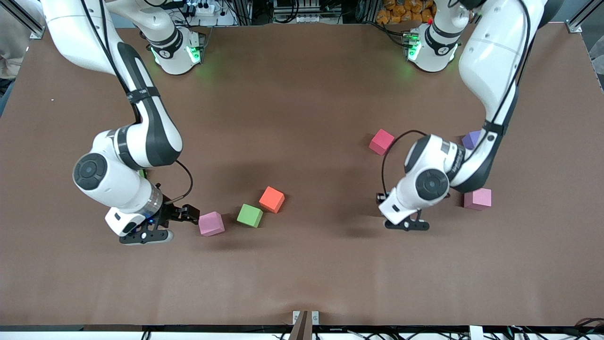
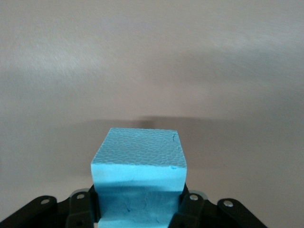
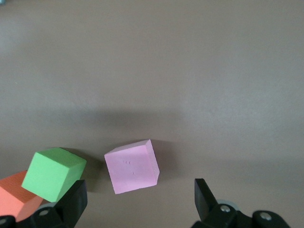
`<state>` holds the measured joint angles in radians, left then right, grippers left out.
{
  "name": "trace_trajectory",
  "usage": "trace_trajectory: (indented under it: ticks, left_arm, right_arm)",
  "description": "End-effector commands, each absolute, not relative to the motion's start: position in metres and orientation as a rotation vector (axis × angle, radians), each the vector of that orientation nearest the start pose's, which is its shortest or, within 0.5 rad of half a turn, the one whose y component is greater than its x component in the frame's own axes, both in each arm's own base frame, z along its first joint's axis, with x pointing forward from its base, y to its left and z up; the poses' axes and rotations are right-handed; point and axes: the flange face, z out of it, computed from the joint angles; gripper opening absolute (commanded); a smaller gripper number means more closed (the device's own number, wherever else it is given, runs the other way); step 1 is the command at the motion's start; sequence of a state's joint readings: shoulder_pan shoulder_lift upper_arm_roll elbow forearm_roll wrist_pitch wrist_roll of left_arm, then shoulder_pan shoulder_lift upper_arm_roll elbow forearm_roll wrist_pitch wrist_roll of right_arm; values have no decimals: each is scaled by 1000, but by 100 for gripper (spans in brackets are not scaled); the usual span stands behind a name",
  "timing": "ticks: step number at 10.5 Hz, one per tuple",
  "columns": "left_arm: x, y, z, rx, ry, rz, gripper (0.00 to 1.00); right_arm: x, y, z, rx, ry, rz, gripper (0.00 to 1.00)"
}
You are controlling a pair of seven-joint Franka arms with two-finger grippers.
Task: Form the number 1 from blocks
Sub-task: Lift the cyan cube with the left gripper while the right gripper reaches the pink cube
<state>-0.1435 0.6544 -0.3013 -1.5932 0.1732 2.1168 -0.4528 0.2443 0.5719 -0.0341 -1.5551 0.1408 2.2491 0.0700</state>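
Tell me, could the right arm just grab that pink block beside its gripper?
Probably yes. The right gripper is open beside the pink block, nothing lies between them, and the green block sits apart.

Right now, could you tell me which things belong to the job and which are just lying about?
Job: blue block in the left gripper's shut fingers; pink block beside the open right gripper; second pink block under the left arm; green block; crimson block.
Also for the job: orange block; purple block.
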Motion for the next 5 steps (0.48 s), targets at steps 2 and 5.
trace_trajectory:
  ticks: [2,5]
  left_arm:
    - [556,-331,280,-3130,-68,213,0]
    - [481,-402,272,-3110,-106,300,0]
  right_arm:
    - [696,176,288,-3021,-82,-146,100]
    - [698,181,273,-3029,-88,-178,100]
